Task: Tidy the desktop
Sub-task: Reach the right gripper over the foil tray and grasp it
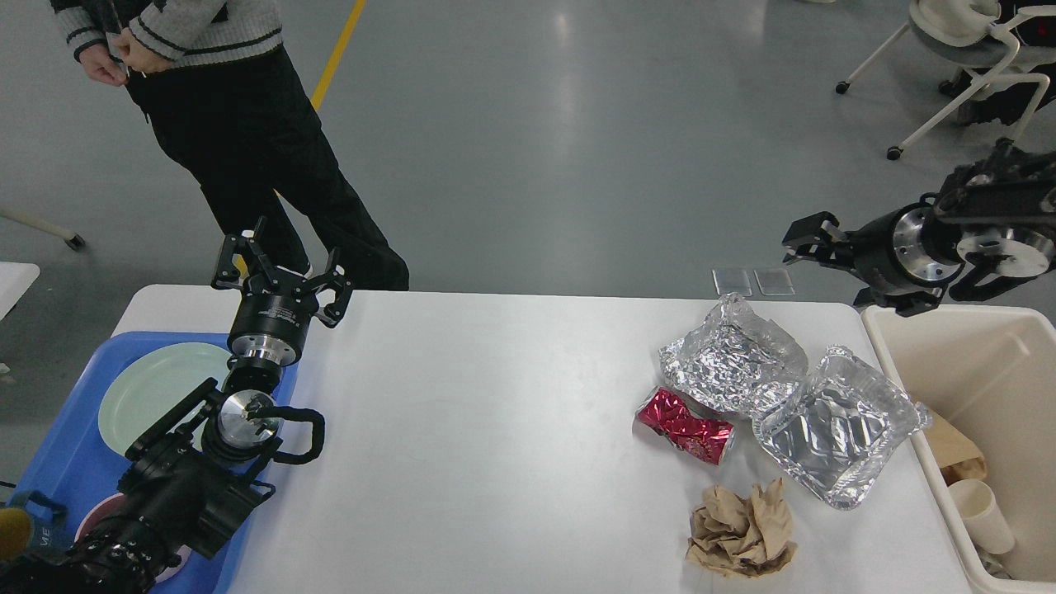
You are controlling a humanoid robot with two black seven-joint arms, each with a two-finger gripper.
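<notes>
Two grippers hang empty: the left gripper point(280, 268), fingers spread wide, at centre-left over the desktop point(495, 429) that fills the lower frame; the right gripper point(813, 243) at upper right, also open.

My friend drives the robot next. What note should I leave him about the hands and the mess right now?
Left end effector: open, empty, raised over the blue plastic tray holding a pale green plate.
Right end effector: open; nothing seen in it, above the beige rectangular bin.
Still on the white desktop: crumpled foil sheet, foil tray, crushed red can, crumpled brown paper.
Already binned: a white cup, brown paper.
Left: bin the four pieces.
</notes>
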